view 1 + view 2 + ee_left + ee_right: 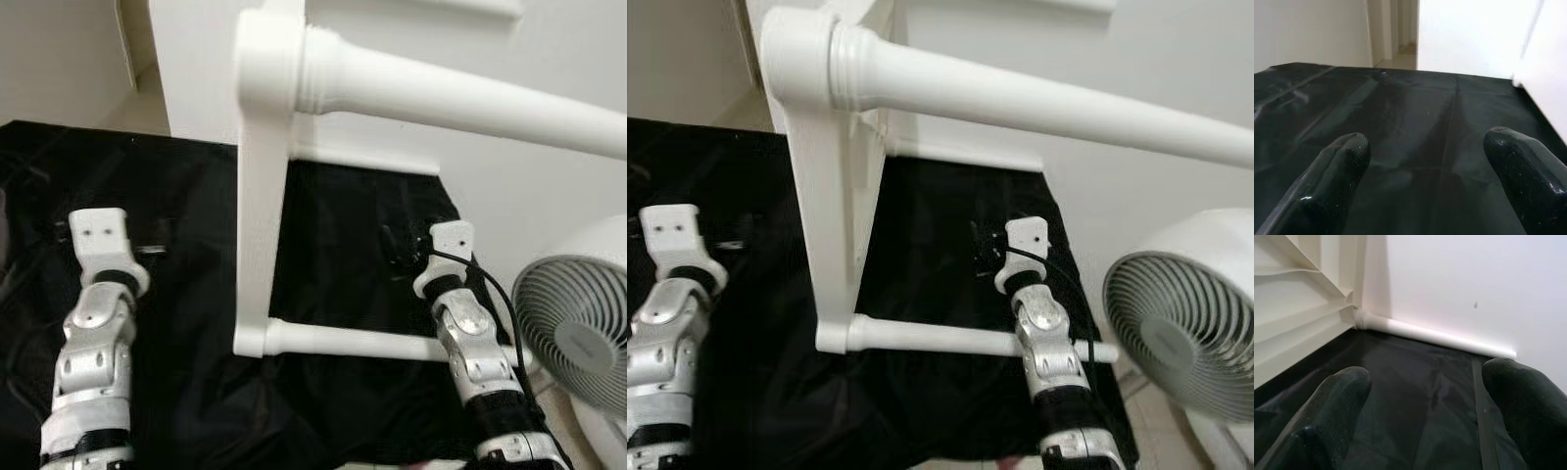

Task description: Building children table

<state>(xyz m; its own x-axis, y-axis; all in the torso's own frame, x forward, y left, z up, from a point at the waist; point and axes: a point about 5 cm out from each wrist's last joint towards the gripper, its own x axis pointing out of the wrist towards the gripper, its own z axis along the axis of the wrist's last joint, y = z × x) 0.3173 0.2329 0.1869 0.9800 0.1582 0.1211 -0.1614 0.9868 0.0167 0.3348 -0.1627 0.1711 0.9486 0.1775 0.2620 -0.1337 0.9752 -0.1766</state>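
White children's table (263,196) lies tipped on its side on the black sheet (333,245), between the arms, one turned leg (460,98) reaching near and right. Left gripper (1425,196) hovers over bare sheet, fingers spread wide, holding nothing. Right gripper (1425,431), equally wide and empty, faces the far leg (1435,335) along the wall. A white fan (578,333) crowds the right edge.

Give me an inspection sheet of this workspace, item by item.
Surface: black sheet, wrinkled.
Job's things: white children's table on its side on the sheet, legs pointing to the right.
Clutter: nothing seen.
Grippers: left gripper open above the sheet, holding nothing; right gripper open, holding nothing, between the legs.
Cables: black cable running along the right arm.
Surroundings: white fan at right; pale wall behind.
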